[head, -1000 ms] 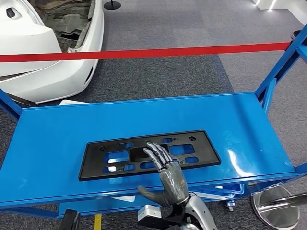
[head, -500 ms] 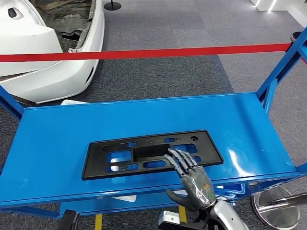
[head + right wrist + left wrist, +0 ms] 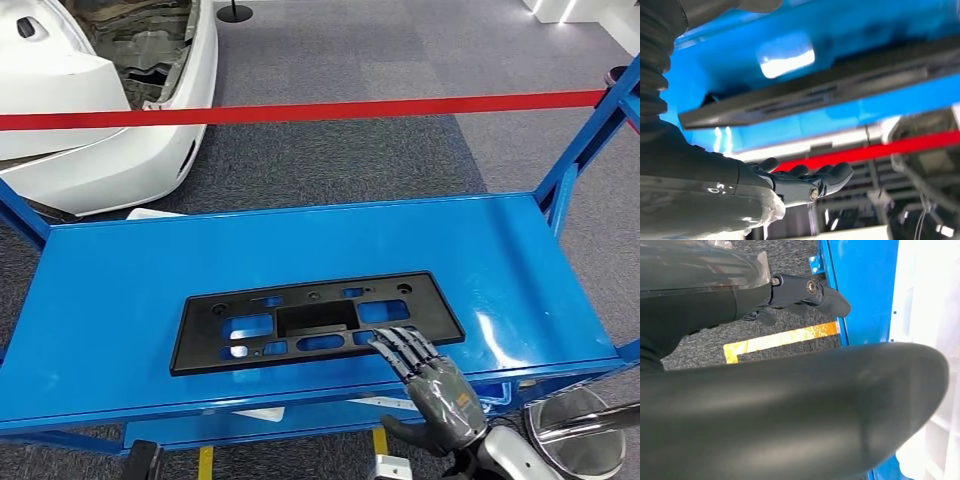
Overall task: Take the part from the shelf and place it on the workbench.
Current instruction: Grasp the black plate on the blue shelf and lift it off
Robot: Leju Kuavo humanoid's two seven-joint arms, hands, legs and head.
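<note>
Head view: one blue metal shelf (image 3: 113, 290), a flat painted deck with blue angled uprights at its left and right ends, carrying a single item, a black plastic part (image 3: 313, 320). This is a long, flat rectangular plate with several cut-outs through which the blue deck shows; it lies flat near the deck's front edge, roughly centred along its length. Right hand (image 3: 434, 385): comes in from below at the shelf's front edge, palm down, fingers straight and slightly apart, holding nothing; the fingertips (image 3: 392, 340) lie over the near right edge of the part, and whether they touch it cannot be told. Right wrist view: the same hand (image 3: 802, 182) with fingers extended, and the part (image 3: 810, 95) seen edge-on as a dark strip against the blue shelf (image 3: 753, 55). Left wrist view: left hand (image 3: 806, 292) hanging beside the shelf's blue frame (image 3: 862, 285), dark fingers stretched out, nothing in them, above grey carpet and a strip of yellow floor tape (image 3: 779, 340). Surroundings, head view: grey carpet floor (image 3: 340, 160); a red barrier tape (image 3: 302, 112) stretched across behind the shelf; a white car body (image 3: 98, 100) at the upper left beyond the tape; a round polished stanchion base (image 3: 573, 430) on the floor at the lower right, beside the shelf's corner.
</note>
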